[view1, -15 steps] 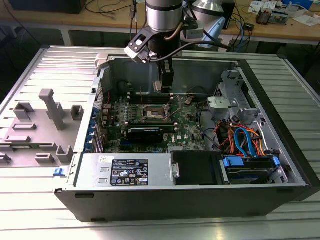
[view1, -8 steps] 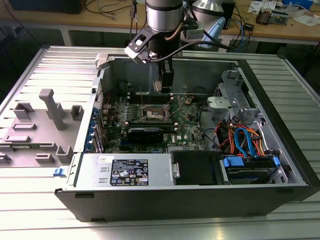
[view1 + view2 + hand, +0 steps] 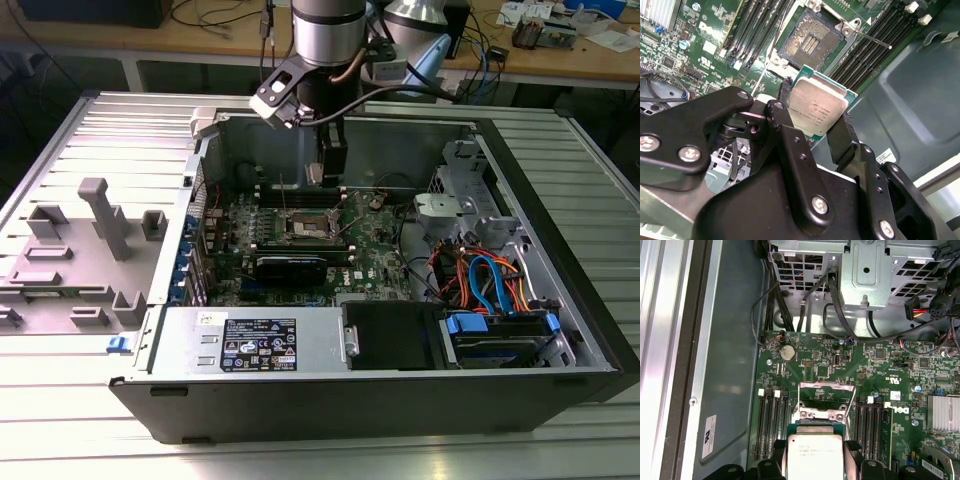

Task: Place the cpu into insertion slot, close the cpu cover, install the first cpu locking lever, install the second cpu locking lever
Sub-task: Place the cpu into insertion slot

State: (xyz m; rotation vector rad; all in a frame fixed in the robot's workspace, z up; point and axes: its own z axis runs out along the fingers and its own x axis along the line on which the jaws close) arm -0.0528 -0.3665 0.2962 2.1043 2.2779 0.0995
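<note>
My gripper [image 3: 325, 170] hangs inside the open computer case, shut on the cpu [image 3: 817, 107], a flat square chip with a silver-grey top. Black fingers [image 3: 842, 132] press on two opposite edges of it. The cpu [image 3: 815, 455] is held in the air above the green board, a little off from the insertion slot [image 3: 810, 42]. The slot is a dark square recess with bare contacts and nothing in it. The cpu cover [image 3: 827, 385], a silver frame with a window, stands swung up beside the slot. A thin locking lever [image 3: 872, 39] sticks out near one corner.
Long memory slots [image 3: 760, 30] flank the socket on both sides. A black finned card [image 3: 295, 265] lies in front of it, then the power supply [image 3: 255, 345]. A drive cage [image 3: 450, 205] and coloured cables [image 3: 490, 280] are on the exterior view's right. Grey fixtures [image 3: 100, 220] stand outside the case.
</note>
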